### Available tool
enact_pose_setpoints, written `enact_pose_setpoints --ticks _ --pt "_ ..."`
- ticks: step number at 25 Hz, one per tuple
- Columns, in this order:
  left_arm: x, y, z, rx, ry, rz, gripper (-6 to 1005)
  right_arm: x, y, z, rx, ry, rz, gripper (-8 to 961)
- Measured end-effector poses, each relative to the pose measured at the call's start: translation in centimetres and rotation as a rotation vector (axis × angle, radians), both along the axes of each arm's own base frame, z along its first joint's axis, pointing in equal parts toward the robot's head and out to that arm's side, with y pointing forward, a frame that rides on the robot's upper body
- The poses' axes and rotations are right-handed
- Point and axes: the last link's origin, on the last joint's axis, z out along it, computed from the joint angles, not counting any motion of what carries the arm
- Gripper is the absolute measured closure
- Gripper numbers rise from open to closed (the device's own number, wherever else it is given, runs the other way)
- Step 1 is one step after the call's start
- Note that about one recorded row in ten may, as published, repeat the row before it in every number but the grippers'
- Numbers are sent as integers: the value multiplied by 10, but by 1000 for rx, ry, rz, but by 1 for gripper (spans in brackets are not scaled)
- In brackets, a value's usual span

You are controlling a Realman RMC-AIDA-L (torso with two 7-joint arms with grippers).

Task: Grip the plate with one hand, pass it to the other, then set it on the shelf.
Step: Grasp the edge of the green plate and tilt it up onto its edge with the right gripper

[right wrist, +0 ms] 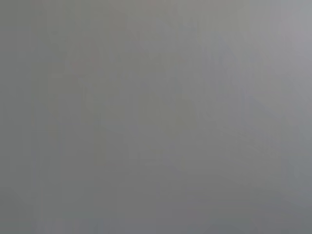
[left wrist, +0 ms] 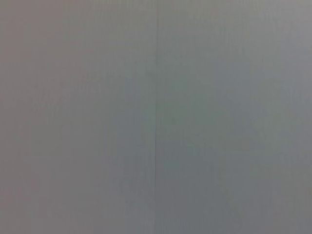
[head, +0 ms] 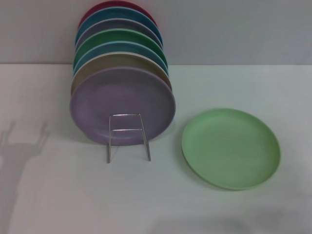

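The pale mint-green plate (head: 231, 147) lies flat on the white table, right of centre in the head view. The shelf (head: 127, 137), a thin silvery wire rack, stands to its left; its front loops are bare. Several plates stand upright in it in a row running back. The frontmost is a lavender plate (head: 122, 105). Neither gripper shows in any view. Only a gripper's shadow (head: 19, 146) falls on the table at the far left. Both wrist views show only plain grey surface.
Behind the lavender plate stand a tan plate (head: 122, 62), blue ones, a darker green plate (head: 122, 36) and a dark red one (head: 112, 6) at the back. A grey wall (head: 234, 29) rises behind the table.
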Motion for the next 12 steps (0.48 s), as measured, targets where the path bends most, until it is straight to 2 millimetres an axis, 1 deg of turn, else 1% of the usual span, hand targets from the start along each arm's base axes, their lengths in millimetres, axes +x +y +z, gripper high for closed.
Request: enact_pose_setpoints --ticks 7,12 --pt "0 -1 0 1 -2 2 170 1 0 0 -3 -10 -7 390" --pt "-1 -2 0 1 -2 3 170 3 0 0 -19 25 -2 389"
